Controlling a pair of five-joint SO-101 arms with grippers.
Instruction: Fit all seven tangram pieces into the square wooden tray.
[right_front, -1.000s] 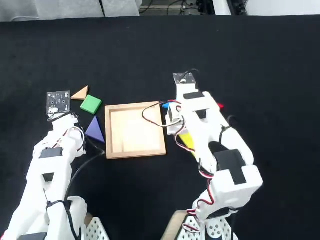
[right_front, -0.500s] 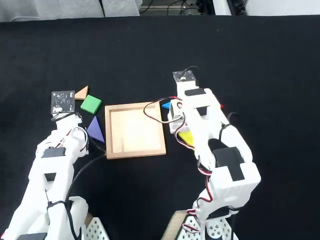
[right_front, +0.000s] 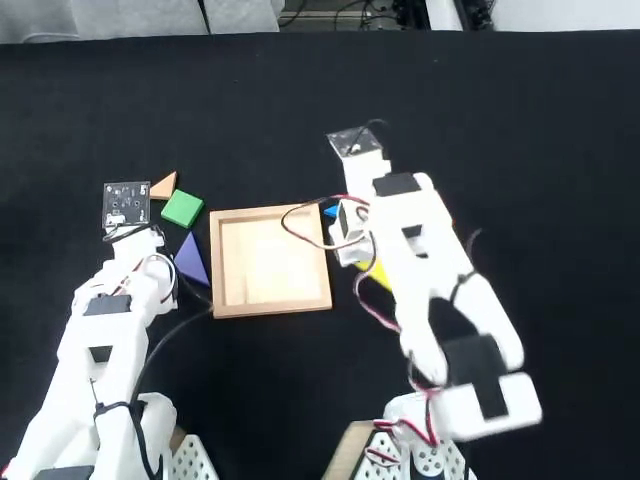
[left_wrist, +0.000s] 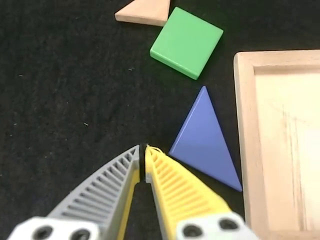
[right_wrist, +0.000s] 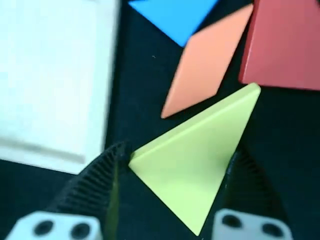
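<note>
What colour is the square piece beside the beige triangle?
Square piece: green, clearest in left wrist view.

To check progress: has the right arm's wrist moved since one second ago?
Yes. The right arm's wrist shifted toward the table's far edge and slightly across toward the wooden tray, its gripper closed on the yellow triangle.

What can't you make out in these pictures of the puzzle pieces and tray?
Red piece: right wrist view, cut off by the edge, shape unclear.
Blue piece: same view, also cut off; high view, mostly under the right arm.
Yellow triangle: high view, largely hidden by that arm.
Tray: left wrist view, cut off.
</note>
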